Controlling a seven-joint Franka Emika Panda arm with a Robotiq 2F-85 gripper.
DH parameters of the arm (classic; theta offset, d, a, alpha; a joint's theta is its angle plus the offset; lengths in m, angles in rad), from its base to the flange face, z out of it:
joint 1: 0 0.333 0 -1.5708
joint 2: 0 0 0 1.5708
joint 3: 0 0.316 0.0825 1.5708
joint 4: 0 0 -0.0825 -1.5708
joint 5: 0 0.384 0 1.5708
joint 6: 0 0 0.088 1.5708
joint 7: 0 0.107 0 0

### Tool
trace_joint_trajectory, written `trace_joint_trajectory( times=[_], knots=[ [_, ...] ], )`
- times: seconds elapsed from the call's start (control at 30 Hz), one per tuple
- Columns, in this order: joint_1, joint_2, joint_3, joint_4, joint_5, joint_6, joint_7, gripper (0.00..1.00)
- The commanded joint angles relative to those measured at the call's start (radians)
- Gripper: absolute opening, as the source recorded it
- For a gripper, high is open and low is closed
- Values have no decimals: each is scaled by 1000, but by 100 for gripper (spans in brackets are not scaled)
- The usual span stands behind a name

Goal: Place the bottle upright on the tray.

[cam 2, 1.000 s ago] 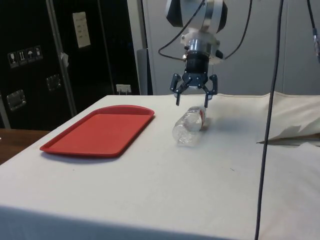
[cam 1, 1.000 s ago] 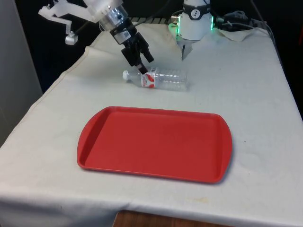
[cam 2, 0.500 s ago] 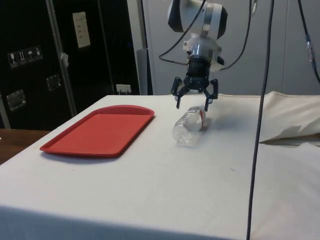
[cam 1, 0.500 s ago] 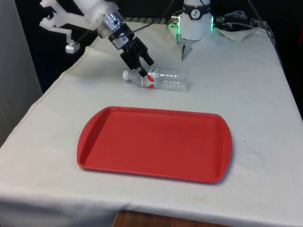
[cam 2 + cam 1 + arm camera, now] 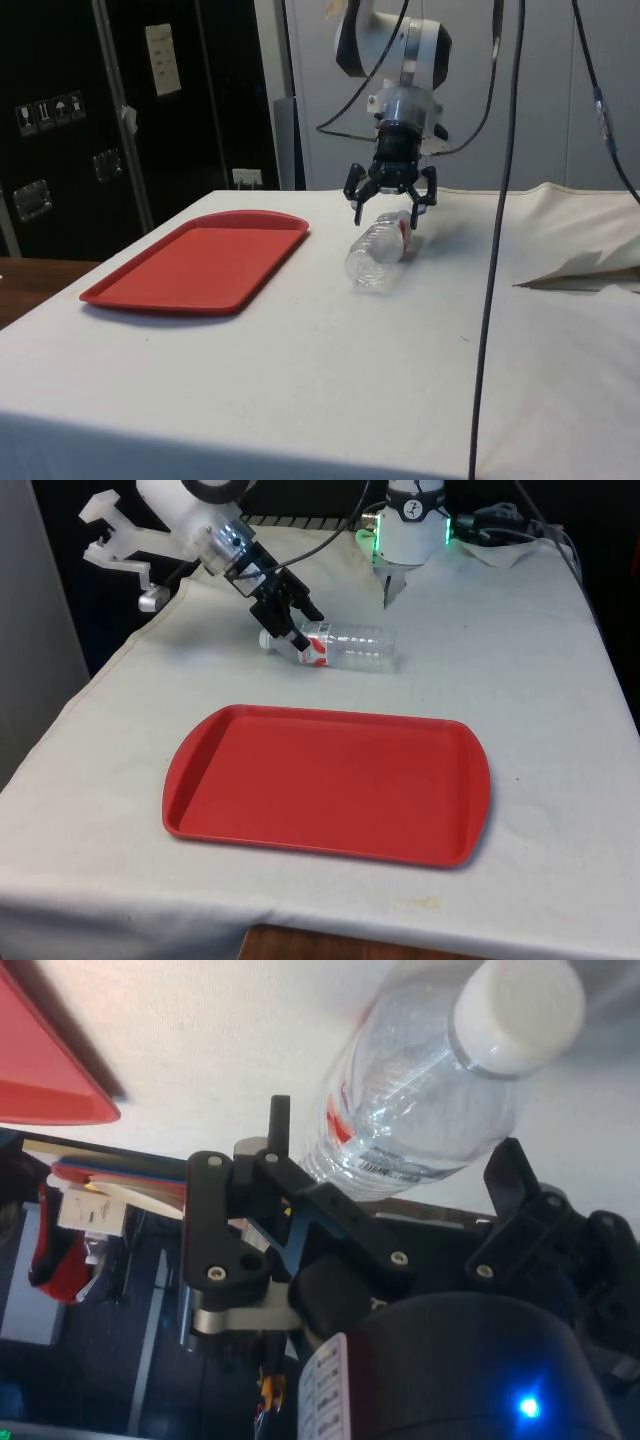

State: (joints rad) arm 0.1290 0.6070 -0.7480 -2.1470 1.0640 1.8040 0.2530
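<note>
Lower than a second ago, the gripper [image 5: 293,617] has come down from above the bottle [image 5: 338,646] until its spread fingers straddle the neck end; the bottle itself has not shifted, nor has the tray [image 5: 326,783]. In the side view the gripper [image 5: 391,201] hangs with one finger on either side of the bottle [image 5: 378,250], tips still well above the cloth and the plastic between them untouched as far as can be seen. The wrist view shows the same: the two black fingers [image 5: 322,1214] stand apart, with the clear bottle [image 5: 425,1110] lying in the gap and its white cap [image 5: 520,1013] pointing away from the palm.

The bottle lies on its side on the white tablecloth [image 5: 520,670], directly under the gripper. Its long axis runs across the front view, cap toward the front view's left and base toward the front view's right, roughly parallel to the tray's far rim. A red-and-white label sits near the neck, just beside the fingers.

The red tray lies flat and bare, well apart from the gripper on the camera side in the front view, with open cloth between its far rim and the bottle. The tray's corner [image 5: 55,1080] appears in the wrist view beside the fingers. Open cloth also surrounds the bottle on the front view's right, out to the table's edge.
</note>
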Motion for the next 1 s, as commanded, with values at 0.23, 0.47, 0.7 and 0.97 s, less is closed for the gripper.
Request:
trace_joint_trajectory(
  times=[0.23, 0.47, 0.7, 0.97],
  knots=[
    [-9, 24, -15, 15, 16, -60, 8, 100],
    [-11, 38, -18, 18, 28, -79, 18, 100],
    [-8, 54, -19, 19, 50, -80, 29, 100],
    [-7, 79, -17, 18, 84, -77, 42, 100]
  ],
)
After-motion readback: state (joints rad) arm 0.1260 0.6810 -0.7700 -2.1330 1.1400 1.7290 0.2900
